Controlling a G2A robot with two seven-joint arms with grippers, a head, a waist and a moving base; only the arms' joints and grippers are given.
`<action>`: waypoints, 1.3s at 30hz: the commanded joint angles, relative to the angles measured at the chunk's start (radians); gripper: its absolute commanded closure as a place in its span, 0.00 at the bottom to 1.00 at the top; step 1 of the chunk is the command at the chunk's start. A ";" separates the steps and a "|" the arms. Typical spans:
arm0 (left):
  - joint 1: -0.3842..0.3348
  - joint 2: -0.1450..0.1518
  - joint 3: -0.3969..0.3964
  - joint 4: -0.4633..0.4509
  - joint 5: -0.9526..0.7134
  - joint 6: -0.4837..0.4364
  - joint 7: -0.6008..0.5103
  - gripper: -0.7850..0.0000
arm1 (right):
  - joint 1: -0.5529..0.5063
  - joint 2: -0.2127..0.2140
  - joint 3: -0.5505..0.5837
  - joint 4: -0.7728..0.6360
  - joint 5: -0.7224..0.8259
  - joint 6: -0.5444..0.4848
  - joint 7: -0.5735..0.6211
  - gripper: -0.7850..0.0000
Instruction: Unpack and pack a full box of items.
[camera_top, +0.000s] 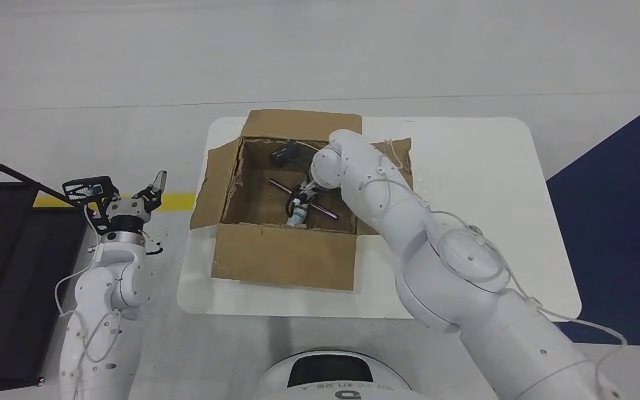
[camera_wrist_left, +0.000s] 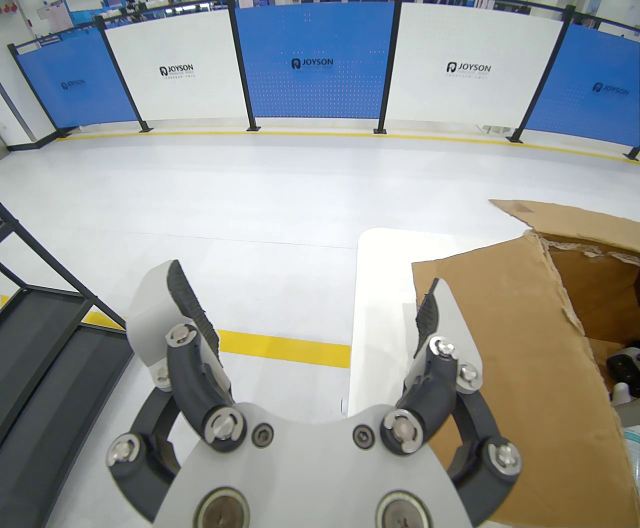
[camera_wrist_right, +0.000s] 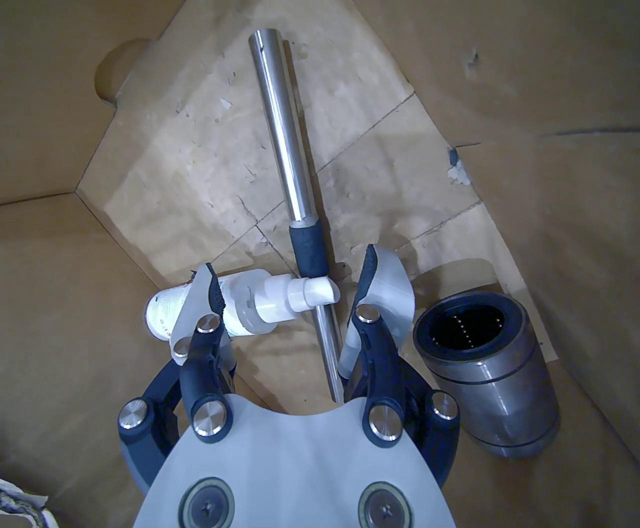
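Box (camera_top: 285, 255) sits on the table (camera_top: 480, 200), bottle (camera_wrist_right: 245, 305) and rod (camera_wrist_right: 282, 125) inside. Right claw (camera_wrist_right: 289, 265) hangs wide open around the bottle's pump, holding nothing. Closing could pinch the rod underneath too. Left claw (camera_wrist_left: 305, 280) is open and empty.

A black metal rack (camera_wrist_left: 45, 340) sits just beside the left fingers (camera_wrist_left: 192, 305); blue-and-white perforated fence panels (camera_wrist_left: 310, 90) stand well beyond them.
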 joint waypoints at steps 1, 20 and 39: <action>0.000 0.000 0.000 0.000 0.000 0.000 0.000 0.00 | -0.001 0.003 0.002 -0.014 -0.003 -0.003 0.003 0.49; 0.000 0.000 0.000 0.000 0.000 0.000 0.000 0.00 | 0.002 0.065 0.044 -0.216 -0.045 0.004 0.020 1.00; 0.000 0.000 0.000 0.000 0.000 0.000 0.000 0.00 | -0.137 0.162 0.103 -0.514 -0.142 0.176 0.168 0.00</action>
